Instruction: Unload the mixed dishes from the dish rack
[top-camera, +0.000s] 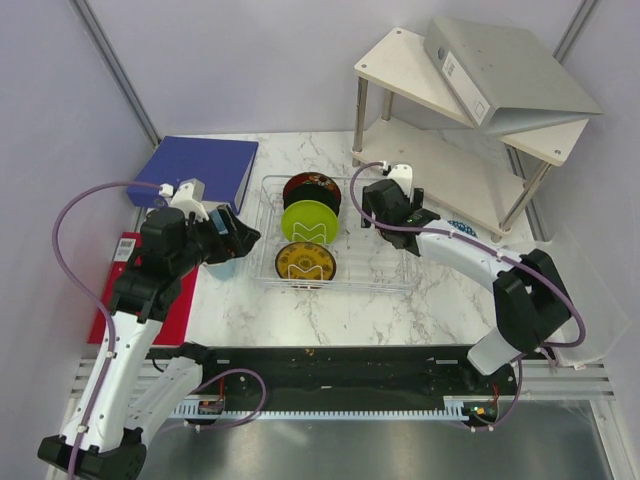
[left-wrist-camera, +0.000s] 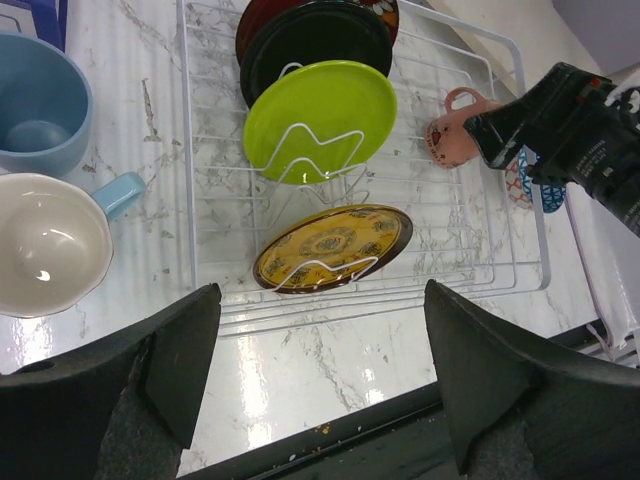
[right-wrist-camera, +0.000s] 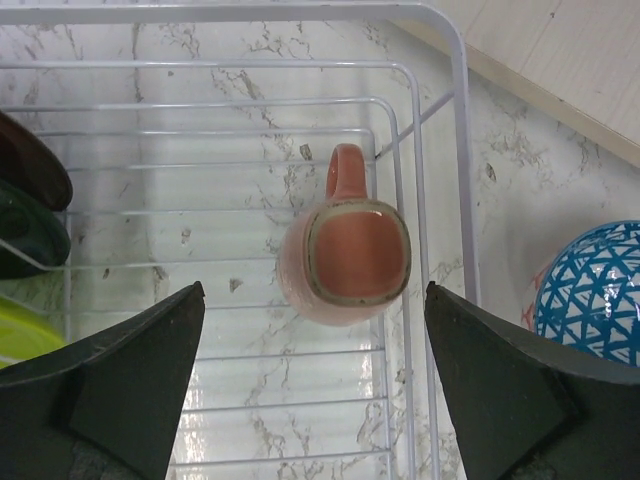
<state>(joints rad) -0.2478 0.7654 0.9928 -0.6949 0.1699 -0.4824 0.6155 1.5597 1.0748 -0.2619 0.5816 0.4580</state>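
Observation:
The wire dish rack (top-camera: 345, 287) holds four upright plates: dark red floral (top-camera: 310, 185), glossy black, lime green (top-camera: 310, 221) and yellow-brown patterned (top-camera: 305, 262). The glossy black plate (left-wrist-camera: 320, 40) stands behind the green one. A pink mug (right-wrist-camera: 345, 250) lies in the rack's right end. My right gripper (right-wrist-camera: 315, 370) is open above it, empty. My left gripper (left-wrist-camera: 320, 370) is open and empty over the table at the rack's left front. A light-blue mug (left-wrist-camera: 40, 105) and a white mug (left-wrist-camera: 45, 245) stand left of the rack. A small blue patterned dish (right-wrist-camera: 595, 290) sits right of it.
A blue binder (top-camera: 200, 170) lies at the back left and a red book (top-camera: 140, 290) at the left edge. The white two-tier shelf (top-camera: 440, 160) with a grey binder (top-camera: 510, 70) stands at the back right. A black strip (top-camera: 330, 370) runs along the near edge.

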